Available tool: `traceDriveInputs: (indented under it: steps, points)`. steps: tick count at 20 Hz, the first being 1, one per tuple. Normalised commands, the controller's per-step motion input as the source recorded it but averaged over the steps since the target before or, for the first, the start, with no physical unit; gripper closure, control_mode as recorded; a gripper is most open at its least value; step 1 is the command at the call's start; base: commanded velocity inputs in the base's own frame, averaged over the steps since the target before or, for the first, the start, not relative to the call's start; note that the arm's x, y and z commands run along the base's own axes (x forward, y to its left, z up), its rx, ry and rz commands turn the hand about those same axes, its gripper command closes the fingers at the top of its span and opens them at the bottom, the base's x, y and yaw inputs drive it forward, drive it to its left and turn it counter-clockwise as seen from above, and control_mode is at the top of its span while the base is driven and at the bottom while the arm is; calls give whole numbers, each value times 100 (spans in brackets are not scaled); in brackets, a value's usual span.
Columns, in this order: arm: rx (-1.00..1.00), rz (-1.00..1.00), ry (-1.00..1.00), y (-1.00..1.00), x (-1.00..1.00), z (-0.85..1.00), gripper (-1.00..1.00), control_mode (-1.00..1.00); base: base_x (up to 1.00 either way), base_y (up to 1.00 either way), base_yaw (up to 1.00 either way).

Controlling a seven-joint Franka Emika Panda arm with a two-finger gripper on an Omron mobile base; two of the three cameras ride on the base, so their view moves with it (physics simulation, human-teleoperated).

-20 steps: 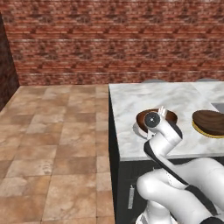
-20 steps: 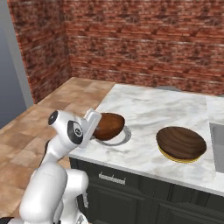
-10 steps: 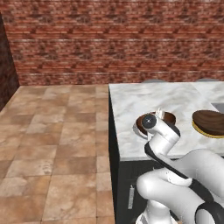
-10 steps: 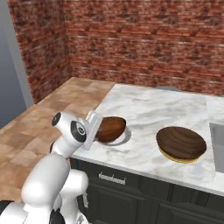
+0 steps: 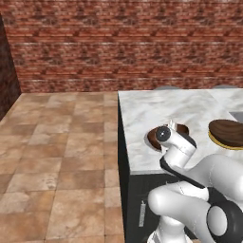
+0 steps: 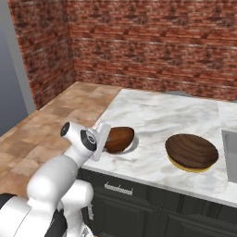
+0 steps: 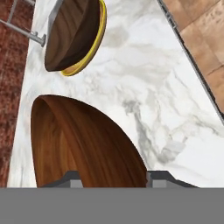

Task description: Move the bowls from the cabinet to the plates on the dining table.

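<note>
Brick walls close the far side of the room, and tiled floor [image 5: 61, 156] lies open to the left of the marble table [image 6: 157, 115]. The table's left edge drops straight to the floor, and its near edge runs just in front of the arm. Most of the marble top is bare, from the bowls back to the far wall.

Two wooden bowls are on the table. The right bowl [image 6: 191, 151] sits on the yellow-rimmed plate [image 6: 185, 167], well in from the near edge, with the sink's corner [image 6: 230, 148] just to its right. The left bowl [image 6: 118, 139] rests tilted on the pale plate [image 6: 131, 146], near the table's near left corner, its rim turned toward the arm.

The gripper [image 6: 102, 139] is at the left bowl, and its two fingers stand on either side of the bowl's wall, so it is grasping the bowl. In the hand view the fingertips [image 7: 72, 178] flank the wood of that bowl [image 7: 83, 144], with the other bowl [image 7: 72, 35] and its plate [image 7: 98, 41] beyond.

Against the earlier frames, the right bowl and both plates lie where they were, the left bowl has moved down with the gripper, and the grasp is unchanged. The wrist has eased slightly toward the near edge and the arm's elbow has swung higher.
</note>
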Motion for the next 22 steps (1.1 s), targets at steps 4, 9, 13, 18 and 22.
traceDriveInputs:
  steps: [4, 9, 13, 18, 22]
  points:
    - [0, 7, 0, -10, 3, -20, 100, -100, 0, 0, 0]
    - [0, 7, 0, -10, 0, -11, 100, -100, 0, 0, 0]
    - [0, 7, 0, -11, 0, 0, 100, -100, 0, 0, 0]
    - [0, 6, 0, -16, 5, 0, 100, -100, 0, 0, 0]
    - [0, 4, -1, -18, 4, 15, 100, -100, 0, 0, 0]
